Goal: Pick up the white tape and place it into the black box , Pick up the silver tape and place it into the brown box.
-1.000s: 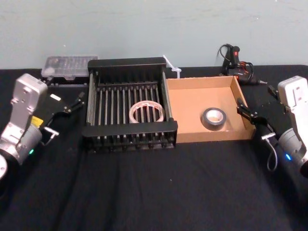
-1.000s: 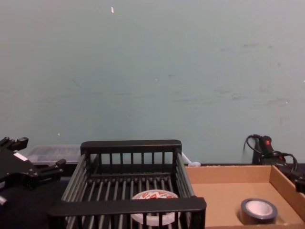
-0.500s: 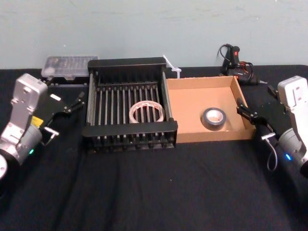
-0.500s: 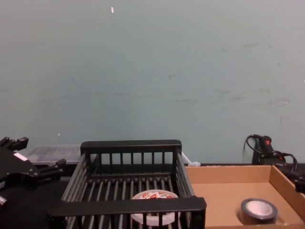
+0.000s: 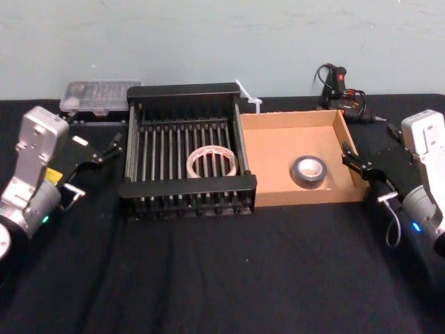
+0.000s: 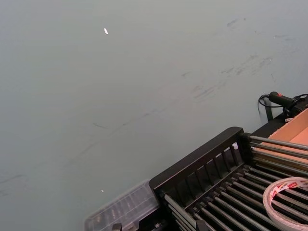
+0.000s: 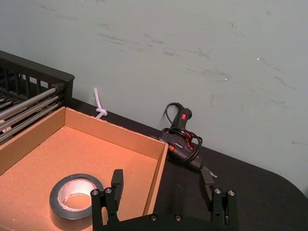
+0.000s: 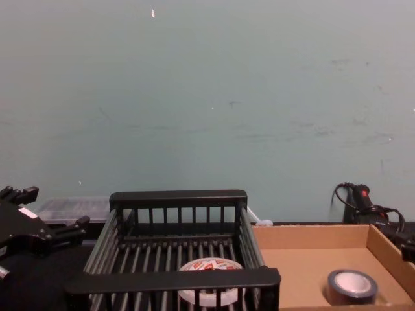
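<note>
Jaws wide and empty, left arm (image 5: pixel 35 167) beside black box (image 5: pixel 184 186), right arm (image 5: pixel 424 149) beside brown box (image 5: pixel 306 196), glue gun (image 5: pixel 338 82) behind it

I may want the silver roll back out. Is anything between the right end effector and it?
Only the low right wall of the brown box. The right end effector sits open beside it; the silver tape lies flat inside, uncovered from above.

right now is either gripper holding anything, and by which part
Nothing is held. The left gripper and the right gripper are both open and empty.
</note>
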